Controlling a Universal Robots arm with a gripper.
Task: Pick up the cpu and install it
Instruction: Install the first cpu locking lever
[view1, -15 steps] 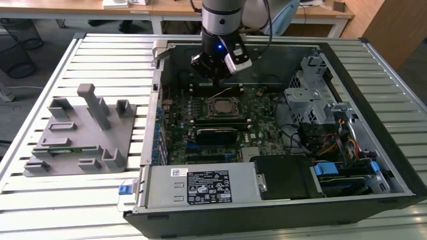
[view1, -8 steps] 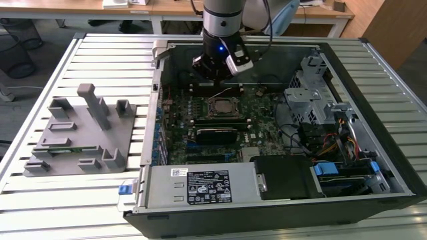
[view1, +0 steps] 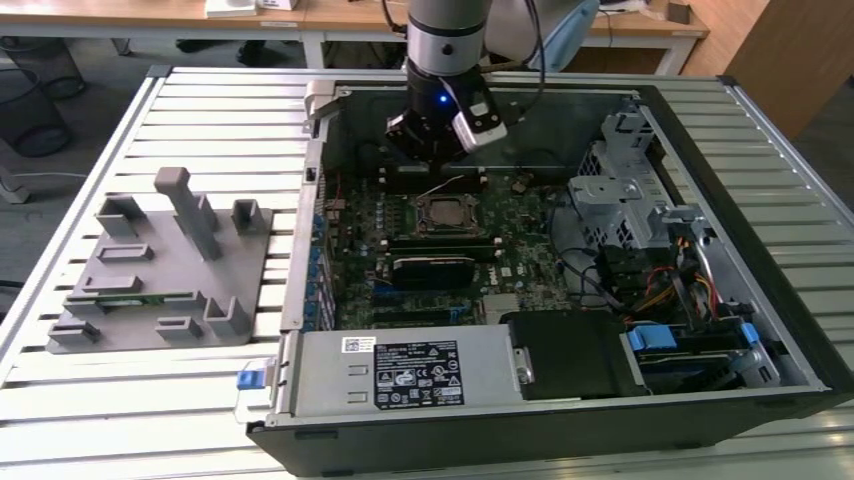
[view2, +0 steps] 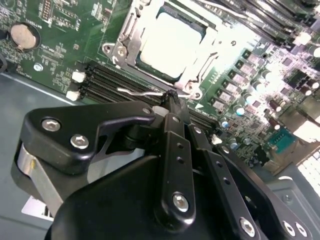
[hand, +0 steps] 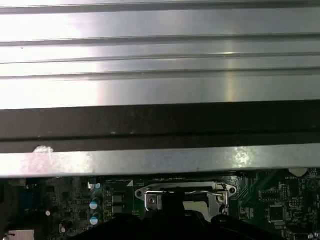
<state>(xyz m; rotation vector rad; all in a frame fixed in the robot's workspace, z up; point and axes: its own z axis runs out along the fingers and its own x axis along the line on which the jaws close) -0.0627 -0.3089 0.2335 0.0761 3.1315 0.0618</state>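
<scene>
Right now the black metal gripper (view2: 172, 97) is seen with its fingers pressed together, and nothing is held between them. Its tip hangs just above the thin wire lever beside the socket. The small flat square cpu with a shiny silver lid (view2: 167, 42) is already lying in the metal-framed socket (view1: 445, 214) on the green motherboard (view1: 527, 215). It is judged light, stiff, slippery and easily hurt, best taken by its edges.
</scene>
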